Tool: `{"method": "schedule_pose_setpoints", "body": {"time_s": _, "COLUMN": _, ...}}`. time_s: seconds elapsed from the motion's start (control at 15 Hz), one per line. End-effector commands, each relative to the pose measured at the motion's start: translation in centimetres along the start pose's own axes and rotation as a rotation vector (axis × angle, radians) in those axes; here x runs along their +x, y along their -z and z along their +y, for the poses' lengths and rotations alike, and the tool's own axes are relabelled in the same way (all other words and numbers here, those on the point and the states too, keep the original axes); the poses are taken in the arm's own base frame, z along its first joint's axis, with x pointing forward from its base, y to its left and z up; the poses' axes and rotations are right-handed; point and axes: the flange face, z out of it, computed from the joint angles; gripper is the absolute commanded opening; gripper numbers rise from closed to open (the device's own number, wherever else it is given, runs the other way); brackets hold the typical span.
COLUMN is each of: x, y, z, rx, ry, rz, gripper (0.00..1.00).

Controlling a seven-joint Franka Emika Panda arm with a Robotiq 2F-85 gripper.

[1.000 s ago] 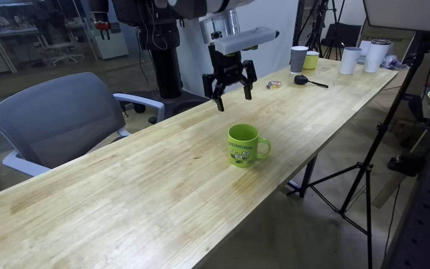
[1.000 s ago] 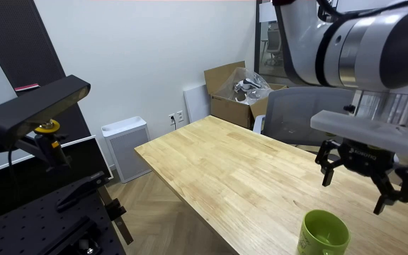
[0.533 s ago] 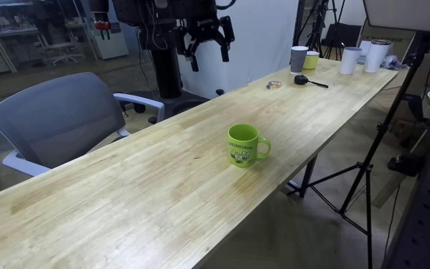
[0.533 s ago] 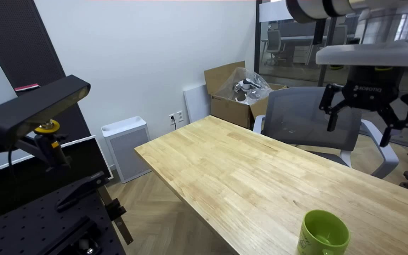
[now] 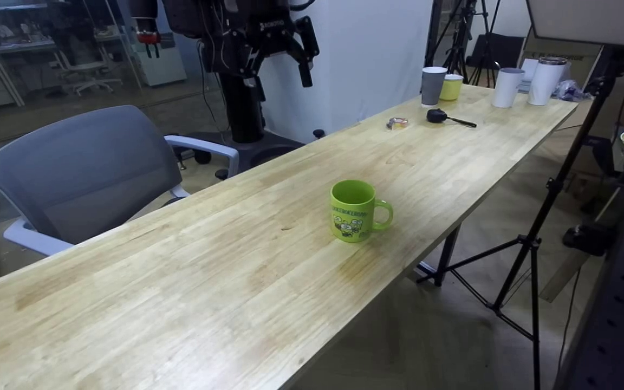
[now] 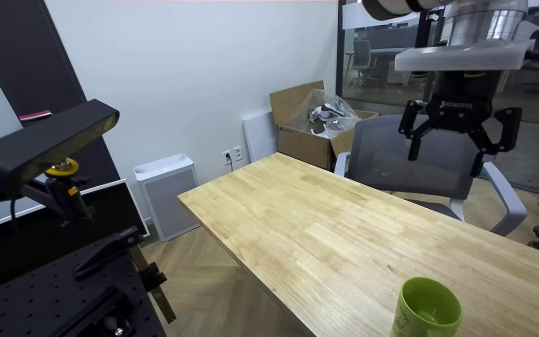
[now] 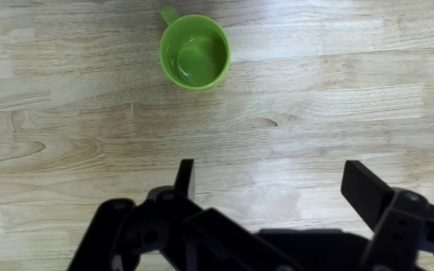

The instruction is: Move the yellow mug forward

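Wrist view: your hand (image 7: 269,165) is spread wide, gripping nothing; the green mug (image 7: 195,52) stands upright on the counter (image 7: 333,86), up and left of the hand there — you likely need to travel over it before lowering.

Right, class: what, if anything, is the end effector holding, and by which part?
Nothing is held: the end effector is open, and the lime-green cartoon-print mug stands apart from it on the wooden table.

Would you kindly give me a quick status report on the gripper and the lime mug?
Gripper open, nothing held. Lime mug upright on table. No obstacle visible between them in wrist view.
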Motion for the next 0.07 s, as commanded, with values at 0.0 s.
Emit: {"method": "schedule_pose_setpoints", "body": {"time_s": 0.0, "x": 0.03, "y": 0.03, "z": 0.11, "rx": 0.0, "ry": -0.001, "rz": -0.001, "gripper": 1.0}}
